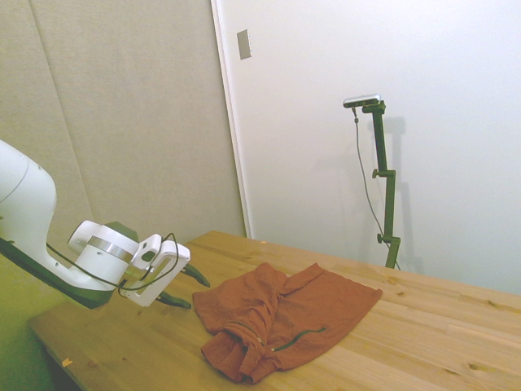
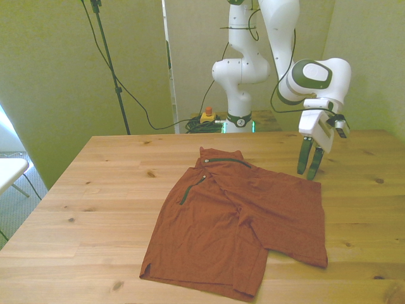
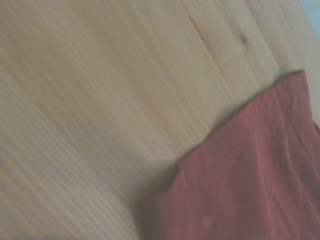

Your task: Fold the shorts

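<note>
Shorts (image 2: 243,218) soft, limp, light; pinch hem corner near end effector (image 2: 309,168), which hangs fully open, empty, above surface (image 2: 95,190)

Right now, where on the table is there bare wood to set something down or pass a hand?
Bare wood lies on the front view's left of the shorts to the table edge. It is tight at the shorts' far right corner, where the gripper hangs.

Wooden table (image 2: 95,209); shorts (image 2: 240,221) flat atop
</note>
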Robot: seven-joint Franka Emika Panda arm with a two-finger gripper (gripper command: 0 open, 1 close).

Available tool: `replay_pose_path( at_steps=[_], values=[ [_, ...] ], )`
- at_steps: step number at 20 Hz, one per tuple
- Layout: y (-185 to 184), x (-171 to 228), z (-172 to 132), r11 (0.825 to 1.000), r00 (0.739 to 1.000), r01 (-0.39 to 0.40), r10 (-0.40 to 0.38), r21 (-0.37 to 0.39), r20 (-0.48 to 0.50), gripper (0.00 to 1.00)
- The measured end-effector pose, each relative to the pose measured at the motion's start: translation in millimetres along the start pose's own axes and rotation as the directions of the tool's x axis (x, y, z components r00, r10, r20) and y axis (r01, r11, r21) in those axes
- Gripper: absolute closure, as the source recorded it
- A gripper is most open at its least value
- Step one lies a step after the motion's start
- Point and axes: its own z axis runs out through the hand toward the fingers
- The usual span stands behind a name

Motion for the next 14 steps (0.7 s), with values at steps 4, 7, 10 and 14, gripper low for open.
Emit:
replay_pose_path(
  at_steps=[4, 7, 10, 14],
  values=[
    [-4.4, 3.3, 2.4, 1.000, 1.000, 0.002, -0.003, -0.010, -0.007, 0.00],
    [4.0, 11.0, 14.1, 1.000, 1.000, -0.009, 0.008, -0.026, -0.008, 0.00],
    [16.7, 20.2, 30.7, 0.999, 1.000, -0.022, 0.022, -0.049, -0.008, 0.00],
    [23.4, 28.3, 42.9, 0.997, 0.999, -0.036, 0.036, -0.062, -0.007, 1.00]
  ],
)
